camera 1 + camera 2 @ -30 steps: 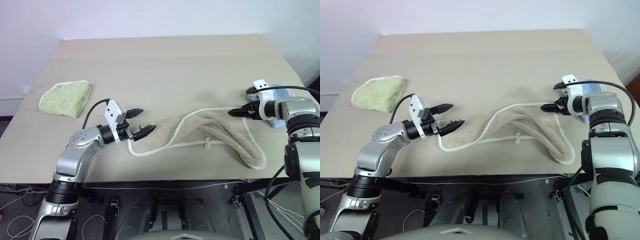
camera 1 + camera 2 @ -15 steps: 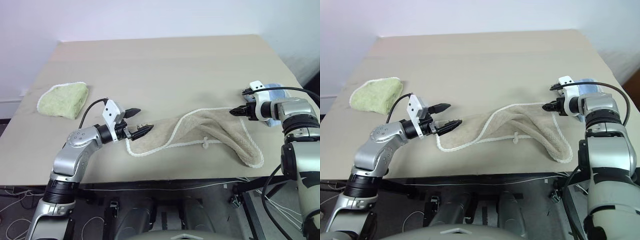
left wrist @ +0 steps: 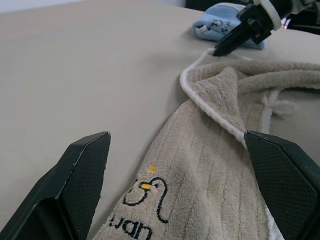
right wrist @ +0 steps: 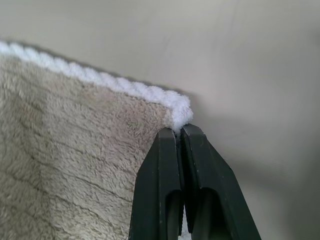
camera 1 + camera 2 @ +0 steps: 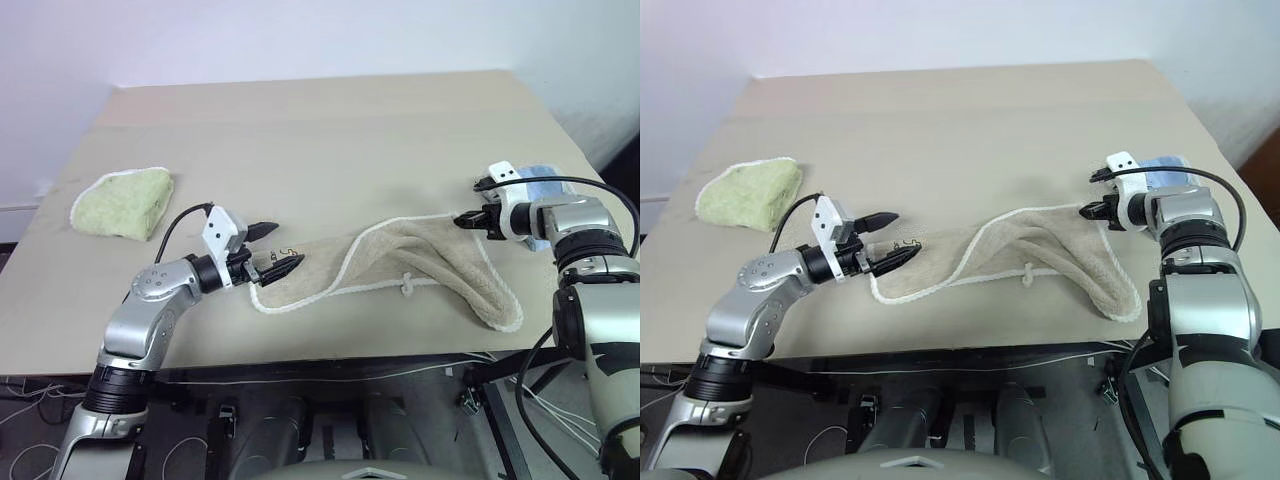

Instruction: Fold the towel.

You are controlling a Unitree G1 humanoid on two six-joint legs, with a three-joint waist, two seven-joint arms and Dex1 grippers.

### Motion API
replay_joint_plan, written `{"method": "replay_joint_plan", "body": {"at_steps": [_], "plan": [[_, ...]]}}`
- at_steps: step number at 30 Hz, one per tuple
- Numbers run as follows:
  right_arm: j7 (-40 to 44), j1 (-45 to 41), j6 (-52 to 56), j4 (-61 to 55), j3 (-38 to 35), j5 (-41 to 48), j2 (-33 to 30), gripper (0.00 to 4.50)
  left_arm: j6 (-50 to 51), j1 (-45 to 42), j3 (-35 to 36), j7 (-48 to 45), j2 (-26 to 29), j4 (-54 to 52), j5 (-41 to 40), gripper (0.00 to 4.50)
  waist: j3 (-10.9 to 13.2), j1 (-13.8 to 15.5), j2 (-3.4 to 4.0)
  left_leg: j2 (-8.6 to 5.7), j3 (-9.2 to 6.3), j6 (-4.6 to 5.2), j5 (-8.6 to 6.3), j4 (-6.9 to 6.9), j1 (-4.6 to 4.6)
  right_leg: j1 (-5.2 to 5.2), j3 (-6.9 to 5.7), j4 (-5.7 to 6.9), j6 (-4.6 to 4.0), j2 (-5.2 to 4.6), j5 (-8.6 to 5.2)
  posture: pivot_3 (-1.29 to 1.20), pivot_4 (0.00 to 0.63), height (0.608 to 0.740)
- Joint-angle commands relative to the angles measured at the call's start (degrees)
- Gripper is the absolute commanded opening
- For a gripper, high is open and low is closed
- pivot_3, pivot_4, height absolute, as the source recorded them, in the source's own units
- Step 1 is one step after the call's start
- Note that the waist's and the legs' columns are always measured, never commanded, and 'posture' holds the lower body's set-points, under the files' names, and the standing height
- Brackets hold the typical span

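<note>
A crumpled beige terry towel with white edging [image 5: 430,262] lies along the front of a tan table [image 5: 330,140] against a white wall [image 5: 250,40]. The right gripper [image 4: 178,131] pinches its corner; the left gripper [image 5: 283,249] gapes, empty, over the other end.

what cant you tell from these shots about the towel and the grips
- Whether the right gripper has pinched cloth: its shut tips meet at the towel corner, but the fingers cover the contact.
- Towel's underside and how many layers are bunched: hidden by its own folds in the eye views.
- The towel's logo: cut off by the left wrist view's bottom edge.
- Blue cloth: partly behind the right gripper.
- The left gripper is open; contact with the towel is unclear.
</note>
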Motion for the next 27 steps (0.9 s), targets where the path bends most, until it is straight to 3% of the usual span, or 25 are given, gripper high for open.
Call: {"method": "replay_joint_plan", "body": {"at_steps": [1, 5, 10, 19, 27], "plan": [[2.72, -2.15, 1.23, -10.54, -4.26, 5.27, -0.95, 0.01, 0.01, -0.49, 1.66, 0.44, 0.77, -2.91, -0.41, 4.5, 0.01, -0.14, 0.02, 0.0, 0.0, 0.0, 0.0, -0.01, 0.0, -0.01, 0.0, 0.0, 0.0, 0.0, 0.0, 0.0, 0.15, 0.74], [2.13, 2.19, 5.85, -29.01, -7.9, 10.91, -0.41, 0.01, 1.02, -1.75, 1.62, 0.69, 0.79, -3.07, -0.54, 4.5, 0.01, 0.01, 0.02, 0.0, 0.0, 0.0, 0.0, -0.09, -0.11, -0.18, 0.02, 0.0, 0.0, 0.0, 0.0, 0.0, 0.15, 0.74], [-2.75, 2.84, 9.21, -42.32, -11.01, 15.26, 0.96, 0.01, 1.7, -2.12, 1.31, -0.67, 1.15, -3.22, -1.08, 4.5, 0.01, 0.77, 0.02, 0.0, 0.0, 0.01, -0.01, -0.07, -0.15, -0.18, 0.05, -0.04, 0.0, -0.02, 0.0, 0.0, 0.15, 0.74], [-14.69, -5.65, 4.91, -38.02, -13.16, 16.12, 4.19, 0.01, 2.87, -0.51, -4.3, -0.33, -0.75, -6.12, 1.07, 4.5, 0.01, 1.68, 0.02, 0.0, 0.05, 0.01, 0.0, -0.07, -0.19, -0.23, 0.12, -0.04, 0.0, -0.03, 0.0, 0.0, 0.15, 0.74], [-17.64, -13.52, -0.87, -30.03, -13.76, 16.9, 4.83, 0.01, 1.47, 2.64, -6.13, 0.02, -0.28, -5.31, 3.77, 4.5, 0.01, 1.41, 0.02, 0.0, 0.07, 0.1, 0.05, -0.15, -0.21, -0.31, 0.14, -0.04, -0.01, -0.02, -0.01, 0.0, 0.15, 0.74]]}}
